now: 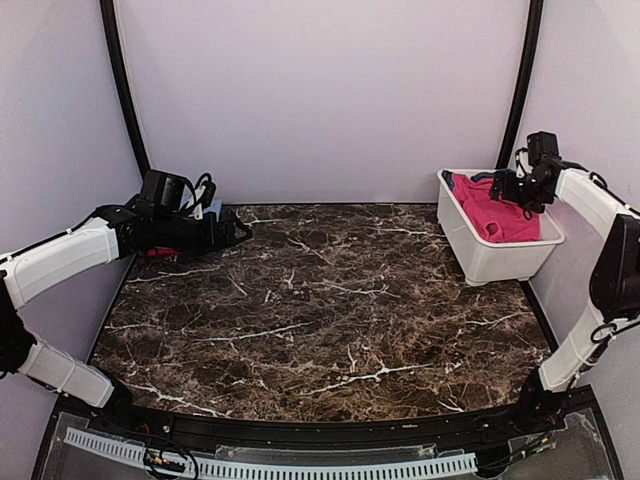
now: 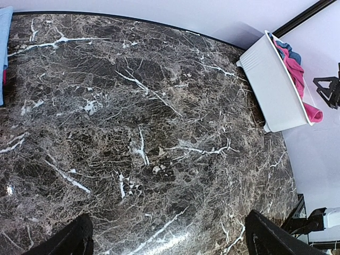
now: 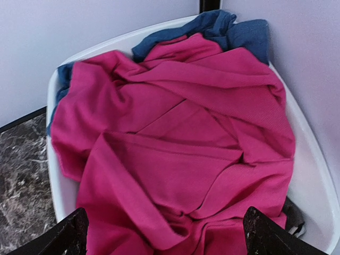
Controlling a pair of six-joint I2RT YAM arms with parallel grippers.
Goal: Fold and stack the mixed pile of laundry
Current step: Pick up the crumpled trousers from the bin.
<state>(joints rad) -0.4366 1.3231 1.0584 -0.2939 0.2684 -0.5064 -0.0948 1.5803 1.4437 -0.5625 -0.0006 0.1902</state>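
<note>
Magenta garment heaped over navy garment inside white tub

The left arm and right arm wear white shells, black joints, looped black cables

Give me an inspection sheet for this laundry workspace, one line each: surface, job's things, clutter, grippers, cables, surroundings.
Surface: marble table, dark with white veins.
Job's things: magenta garment on top in the white tub, navy garment beneath it; light blue cloth at the table's far left edge.
Clutter: nothing seen.
Grippers: left gripper open, over the table's left rear; right gripper open above the tub, holding nothing.
Cables: cable loops on the left wrist; none on the table.
Surroundings: pale walls, black frame posts.
</note>
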